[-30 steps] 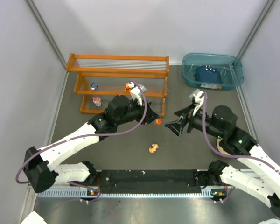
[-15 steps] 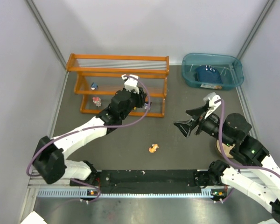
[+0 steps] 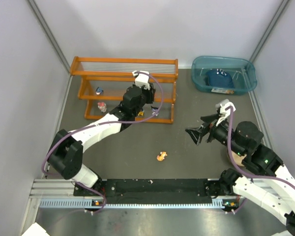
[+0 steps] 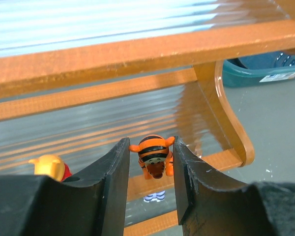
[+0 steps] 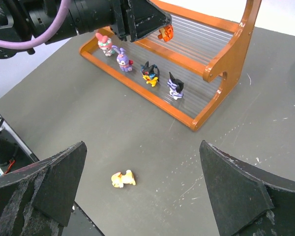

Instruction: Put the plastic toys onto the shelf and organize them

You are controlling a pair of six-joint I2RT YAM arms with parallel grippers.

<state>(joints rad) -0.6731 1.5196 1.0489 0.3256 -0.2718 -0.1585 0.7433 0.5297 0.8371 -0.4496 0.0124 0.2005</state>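
Observation:
My left gripper (image 4: pixel 151 145) is shut on an orange, black-striped tiger toy (image 4: pixel 153 156) and holds it over the middle tier of the orange shelf (image 3: pixel 123 73). The right wrist view shows that toy (image 5: pixel 165 32) at the left gripper's tips. A yellow toy (image 4: pixel 51 164) stands on the rods to its left. Pink (image 5: pixel 105 44), purple (image 5: pixel 123 60), black-and-yellow (image 5: pixel 150 73) and striped (image 5: pixel 175 85) toys line the bottom tier. A yellow-orange toy (image 3: pixel 161 156) lies on the table. My right gripper (image 5: pixel 142 143) is open and holds nothing, above and to the right of that toy (image 5: pixel 123 179).
A teal bin (image 3: pixel 246 66) with a dark blue item (image 3: pixel 219 78) sits at the back right. The shelf's right end post (image 5: pixel 236 49) stands between the two arms. Grey walls close in both sides of the table.
My left gripper carried the tiger toy from in front of the shelf back over its middle tier. My right arm drew back to the right and its jaws widened.

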